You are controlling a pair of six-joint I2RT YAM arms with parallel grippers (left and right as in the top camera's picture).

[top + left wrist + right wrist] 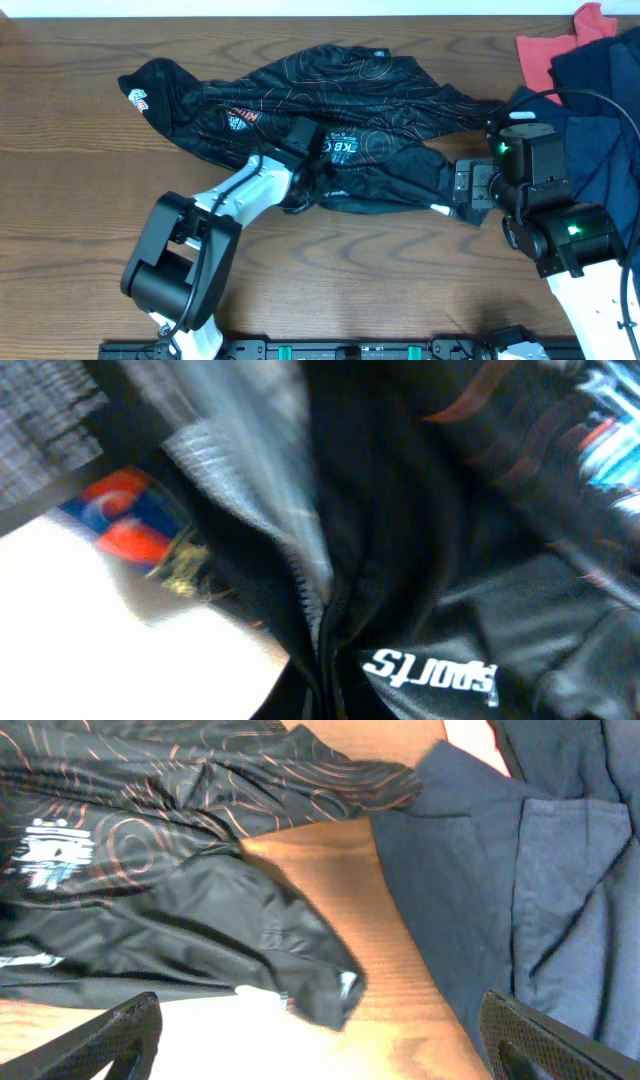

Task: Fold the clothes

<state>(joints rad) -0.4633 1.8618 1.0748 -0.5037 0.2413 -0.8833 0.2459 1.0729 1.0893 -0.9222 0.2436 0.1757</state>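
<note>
Shirt [400, 90], one, black with orange contour lines, lies crumpled across the middle of the single wooden table [70, 190]. One navy heap [600, 110] and one red cloth [560, 45] touch each other at the table's right edge. Of the two arms, the left gripper [305, 150] is sunk into the shirt's middle by the grey collar, clenched on bunched fabric, its fingers hidden. The right gripper [462, 190] hovers at the right hem corner, its two fingers [110, 1040] spread wide, holding nothing.
</note>
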